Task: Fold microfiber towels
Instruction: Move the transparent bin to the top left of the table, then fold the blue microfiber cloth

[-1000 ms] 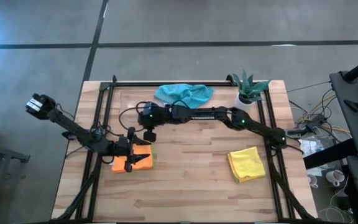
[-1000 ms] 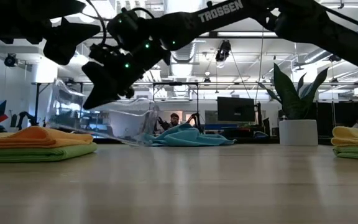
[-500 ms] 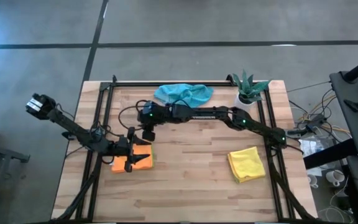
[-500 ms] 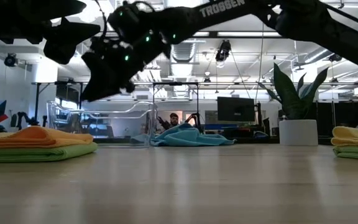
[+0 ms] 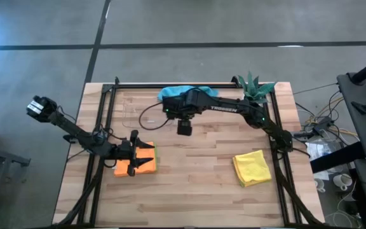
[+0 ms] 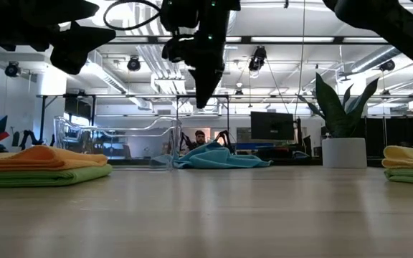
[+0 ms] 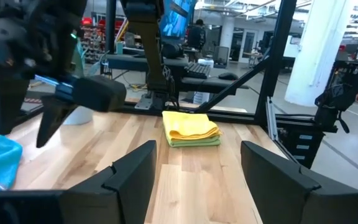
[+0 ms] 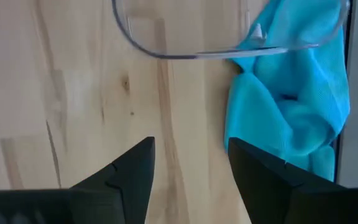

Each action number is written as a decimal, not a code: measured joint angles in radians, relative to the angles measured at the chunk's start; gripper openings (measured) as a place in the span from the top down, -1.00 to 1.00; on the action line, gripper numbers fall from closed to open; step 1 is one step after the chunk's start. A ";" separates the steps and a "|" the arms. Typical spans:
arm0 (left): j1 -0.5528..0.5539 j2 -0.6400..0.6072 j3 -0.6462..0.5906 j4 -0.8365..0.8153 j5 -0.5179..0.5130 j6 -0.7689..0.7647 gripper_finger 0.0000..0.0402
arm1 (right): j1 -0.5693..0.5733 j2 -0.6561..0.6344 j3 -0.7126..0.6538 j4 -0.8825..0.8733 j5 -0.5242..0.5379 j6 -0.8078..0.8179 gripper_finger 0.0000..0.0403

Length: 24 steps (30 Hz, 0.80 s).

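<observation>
Right gripper (image 5: 184,128) hangs above the surface (image 5: 196,184), fingers apart, empty, just beside the crumpled teal towel (image 5: 170,93) and clear tray (image 6: 113,140). Left gripper (image 5: 133,159) fingers spread, empty, over the folded orange towel (image 5: 146,162), which lies on a lime towel (image 6: 41,176), well apart from the teal towel. Folded yellow towel (image 5: 252,167) lies on another lime towel (image 6: 407,176), past the potted plant (image 5: 254,89) from the teal towel.

Right tool (image 5: 184,129) raised mid-table, fingers apart — left tool (image 5: 134,154) higher, parted.
</observation>
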 joint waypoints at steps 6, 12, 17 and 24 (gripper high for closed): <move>0.000 0.002 0.000 0.001 0.000 -0.001 -0.09 | -0.005 0.055 -0.044 0.169 0.026 -0.082 0.00; 0.000 0.002 0.000 0.001 0.000 -0.003 -0.09 | -0.003 0.082 -0.052 0.352 0.024 -0.127 0.00; 0.000 0.007 0.000 -0.005 0.000 0.000 -0.09 | 0.003 0.062 -0.026 0.378 -0.006 -0.154 0.00; 0.000 0.007 0.000 -0.026 0.000 -0.001 -0.09 | -0.091 0.031 -0.090 0.152 0.019 -0.045 0.00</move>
